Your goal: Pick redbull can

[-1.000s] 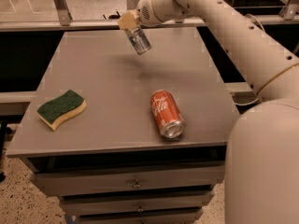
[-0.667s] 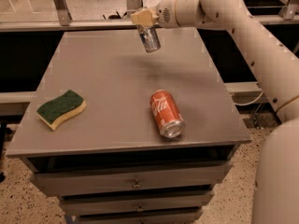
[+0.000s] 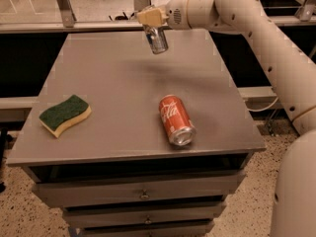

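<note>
The redbull can (image 3: 157, 39) is a slim silver can with bluish markings. It hangs tilted in the air above the far part of the grey table (image 3: 113, 78). My gripper (image 3: 152, 19) is shut on the can's upper end and holds it clear of the tabletop. The white arm reaches in from the right side across the back of the table.
A red cola can (image 3: 176, 119) lies on its side near the table's front right. A green and yellow sponge (image 3: 64, 114) lies at the front left. Drawers (image 3: 143, 195) sit under the tabletop. A metal rail and frame run behind the table.
My gripper has carried the redbull can a little to the right and slightly higher above the table's far edge. The cola can and sponge have not moved.
</note>
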Action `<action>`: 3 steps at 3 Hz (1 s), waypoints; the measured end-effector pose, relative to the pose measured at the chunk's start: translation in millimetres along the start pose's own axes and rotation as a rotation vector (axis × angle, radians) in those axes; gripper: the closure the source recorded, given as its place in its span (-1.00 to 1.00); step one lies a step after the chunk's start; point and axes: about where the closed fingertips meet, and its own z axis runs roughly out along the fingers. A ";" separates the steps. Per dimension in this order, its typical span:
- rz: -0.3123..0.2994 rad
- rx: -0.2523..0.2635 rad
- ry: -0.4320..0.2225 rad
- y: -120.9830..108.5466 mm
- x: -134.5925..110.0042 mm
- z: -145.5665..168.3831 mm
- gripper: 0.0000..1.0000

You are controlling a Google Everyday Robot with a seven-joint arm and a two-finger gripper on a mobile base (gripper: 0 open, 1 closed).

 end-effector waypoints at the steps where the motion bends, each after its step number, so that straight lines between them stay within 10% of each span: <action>1: -0.026 0.002 -0.076 -1.6 -9.4 -9.0 1.00; 3: -0.126 0.002 -0.274 -0.8 -20.6 -45.0 1.00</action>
